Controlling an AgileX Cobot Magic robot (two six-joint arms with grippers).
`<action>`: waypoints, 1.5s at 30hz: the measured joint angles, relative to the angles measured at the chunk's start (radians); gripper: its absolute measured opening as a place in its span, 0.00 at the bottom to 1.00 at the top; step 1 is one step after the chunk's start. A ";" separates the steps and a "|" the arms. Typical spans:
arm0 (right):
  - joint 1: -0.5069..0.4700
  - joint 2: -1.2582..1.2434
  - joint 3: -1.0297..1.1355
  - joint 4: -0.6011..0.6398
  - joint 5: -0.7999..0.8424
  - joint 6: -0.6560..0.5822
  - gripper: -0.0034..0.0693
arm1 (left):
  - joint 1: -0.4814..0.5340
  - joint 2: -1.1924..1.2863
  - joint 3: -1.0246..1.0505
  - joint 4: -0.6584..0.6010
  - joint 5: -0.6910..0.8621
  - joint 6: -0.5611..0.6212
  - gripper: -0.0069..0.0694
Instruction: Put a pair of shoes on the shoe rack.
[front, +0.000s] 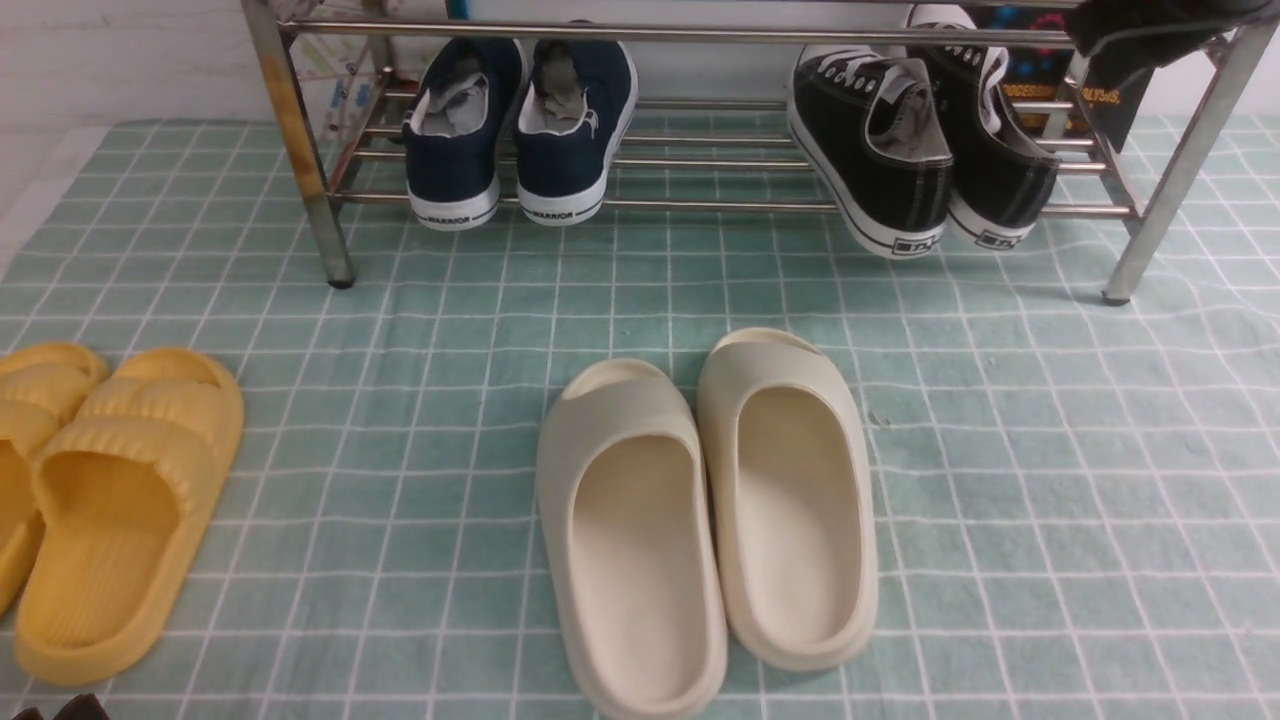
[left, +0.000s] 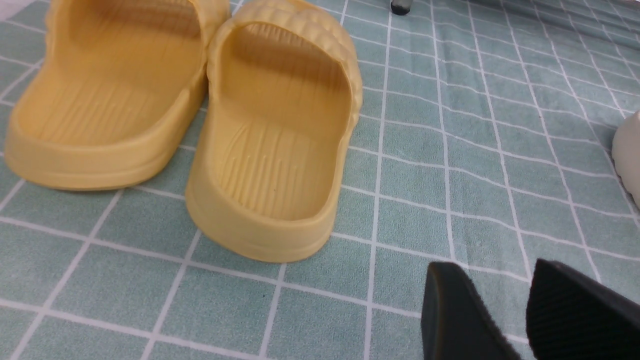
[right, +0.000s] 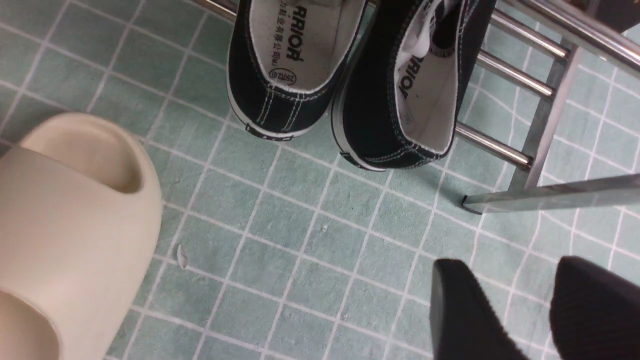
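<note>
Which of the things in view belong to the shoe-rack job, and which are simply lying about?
Job:
- black sneakers
- shoe rack

Lying about:
- navy slip-ons
- cream slippers
- yellow slippers

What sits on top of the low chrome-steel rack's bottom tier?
On the chrome-steel rack: two navy WARRIOR sneakers and two black canvas sneakers with white soles. The black pair's soles cover the rods beneath them.
</note>
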 joint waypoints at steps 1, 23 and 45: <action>0.000 -0.005 0.009 0.001 0.000 0.004 0.42 | 0.000 0.000 0.000 0.000 0.000 0.000 0.40; 0.000 -1.135 1.036 0.140 -0.255 0.087 0.18 | 0.000 0.000 0.000 0.000 0.000 0.001 0.40; 0.000 -1.479 1.239 0.171 -0.253 0.095 0.20 | 0.000 0.000 0.000 0.000 0.000 0.001 0.40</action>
